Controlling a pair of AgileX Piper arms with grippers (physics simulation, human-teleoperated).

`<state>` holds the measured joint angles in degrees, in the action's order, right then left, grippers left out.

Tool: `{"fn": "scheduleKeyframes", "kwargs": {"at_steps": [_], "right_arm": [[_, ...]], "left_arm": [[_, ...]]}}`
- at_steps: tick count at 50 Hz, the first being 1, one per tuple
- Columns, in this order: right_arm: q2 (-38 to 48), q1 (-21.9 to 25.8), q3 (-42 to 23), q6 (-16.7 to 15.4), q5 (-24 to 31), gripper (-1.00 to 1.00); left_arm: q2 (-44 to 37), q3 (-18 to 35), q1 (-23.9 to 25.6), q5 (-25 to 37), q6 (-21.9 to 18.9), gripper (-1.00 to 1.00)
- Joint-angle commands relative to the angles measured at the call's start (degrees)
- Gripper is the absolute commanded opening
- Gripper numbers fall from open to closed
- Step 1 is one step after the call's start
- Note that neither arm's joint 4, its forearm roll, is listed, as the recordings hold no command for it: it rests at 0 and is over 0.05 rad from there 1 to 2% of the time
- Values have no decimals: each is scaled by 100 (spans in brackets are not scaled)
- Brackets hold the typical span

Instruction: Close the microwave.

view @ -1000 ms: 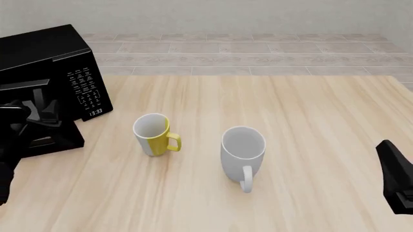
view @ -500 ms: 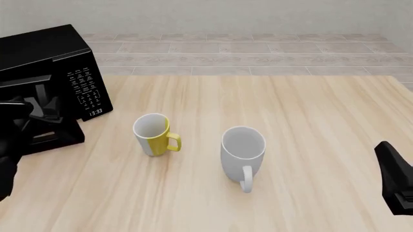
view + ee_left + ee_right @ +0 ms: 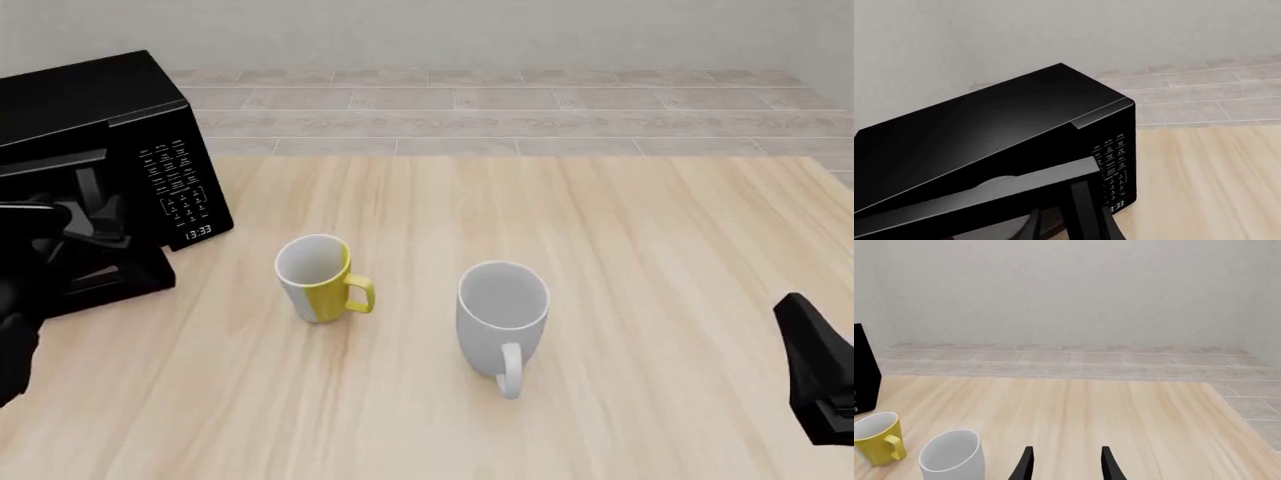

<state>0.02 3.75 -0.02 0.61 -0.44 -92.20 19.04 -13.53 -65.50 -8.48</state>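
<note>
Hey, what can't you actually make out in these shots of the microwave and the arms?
- Glossy black microwave: left part cut by the front view's edge.
- Its keypad lettering: too small to read.
- Left gripper: black on black, jaws unclear.
- Right gripper: only its fingertips show in the right wrist view.

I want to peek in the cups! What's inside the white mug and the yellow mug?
Both look empty. The white mug shows only its pale inner wall, and the yellow mug shows a white lining. Their very bottoms are hidden by the rims from the front view, so I can't be sure.
</note>
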Motion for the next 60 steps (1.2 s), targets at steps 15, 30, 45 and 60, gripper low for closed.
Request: {"fn": "scheduleKeyframes", "kwargs": {"at_steps": [15, 30, 45, 60], "right_arm": [[0, 0, 1, 37, 7, 100], [13, -4, -4, 56, -8, 100], [14, 13, -4, 53, -20, 100], [9, -19, -4, 84, -33, 100]], "left_arm": [[-610, 329, -244, 307, -45, 100], [-645, 436, -257, 415, -68, 100], [-675, 634, -318, 648, 9, 100], [-803, 762, -356, 710, 15, 100]]}}
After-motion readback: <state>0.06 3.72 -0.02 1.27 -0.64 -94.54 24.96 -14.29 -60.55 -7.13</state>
